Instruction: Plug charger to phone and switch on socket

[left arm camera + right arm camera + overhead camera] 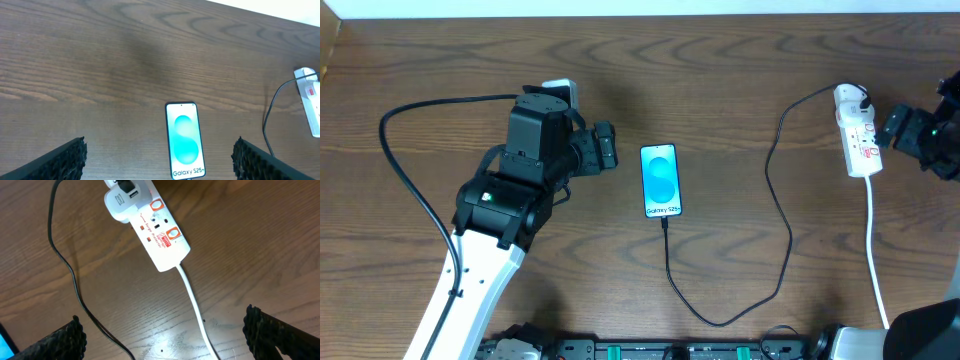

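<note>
The phone (660, 181) lies flat mid-table with its blue screen up, and it also shows in the left wrist view (184, 142). The black charger cable (775, 230) runs from the phone's lower end, loops toward the front edge and rises to a black plug (127, 186) seated in the white socket (857, 132). My left gripper (607, 147) hovers just left of the phone, open (160, 162), with nothing between its fingers. Just right of the socket (150, 222) is my right gripper (897, 128), open (167, 340) over bare wood and holding nothing.
The socket's white lead (873, 240) runs to the front edge at the right. A black arm cable (405, 180) arcs around the left arm. The table's far edge (640, 12) borders a white surface.
</note>
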Robot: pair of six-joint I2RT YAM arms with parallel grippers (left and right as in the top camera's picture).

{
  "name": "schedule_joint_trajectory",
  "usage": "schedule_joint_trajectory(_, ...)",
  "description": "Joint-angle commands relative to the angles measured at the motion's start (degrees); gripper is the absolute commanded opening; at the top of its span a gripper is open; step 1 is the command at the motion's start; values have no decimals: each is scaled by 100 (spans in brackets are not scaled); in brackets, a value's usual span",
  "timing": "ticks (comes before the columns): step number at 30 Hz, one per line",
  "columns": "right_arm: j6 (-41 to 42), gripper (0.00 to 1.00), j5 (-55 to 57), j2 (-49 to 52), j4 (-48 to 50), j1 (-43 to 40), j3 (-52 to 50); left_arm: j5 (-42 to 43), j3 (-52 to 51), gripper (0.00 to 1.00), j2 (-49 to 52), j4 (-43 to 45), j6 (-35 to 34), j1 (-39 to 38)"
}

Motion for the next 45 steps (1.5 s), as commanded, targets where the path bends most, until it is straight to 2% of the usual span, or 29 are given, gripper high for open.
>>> schedule_joint_trajectory(1, 63, 99, 46, -37, -9, 17, -13, -70, 15, 93, -2, -22, 118, 4)
schedule_joint_trajectory(9, 63, 99, 46, -35, -7, 17, -13, -173, -166, 93, -514, -173, 140, -24)
schedule_joint_trajectory(15, 63, 99, 46, -37, -7, 17, -13, -575, -1145, 93, -1622, -111, 140, -24)
schedule_joint_trajectory(17, 63, 99, 46, -35, -9, 17, -13, -715, -1657, 93, -2083, 221, 140, -22)
schedule_joint_trajectory(23, 63, 99, 46, -37, -7, 17, -13, -822, -3654, 93, -3807, 2197, 140, 210)
schedule_joint_trajectory(33, 63, 99, 46, -37, -7, 17, -13, -763, -5818, 93, -5764, 4579, 164, 1021)
schedule_joint_trajectory(36, 63, 99, 46, -35, -7, 17, -13, -203, -6428, 93, -6354, 5246, 723, 1403)
schedule_joint_trajectory(38, 63, 99, 46, -35, -7, 17, -13, 109, -6791, 93, -6706, 5565, 964, 1644)
schedule_joint_trajectory(42, 63, 99, 46, -35, -7, 17, -13, 131, -6780, 93, -6837, 5265, 1005, 1829)
schedule_joint_trajectory(45, 63, 99, 46, -37, -7, 17, -13, 129, -6780, 93, -6852, 5060, 1355, 1843)
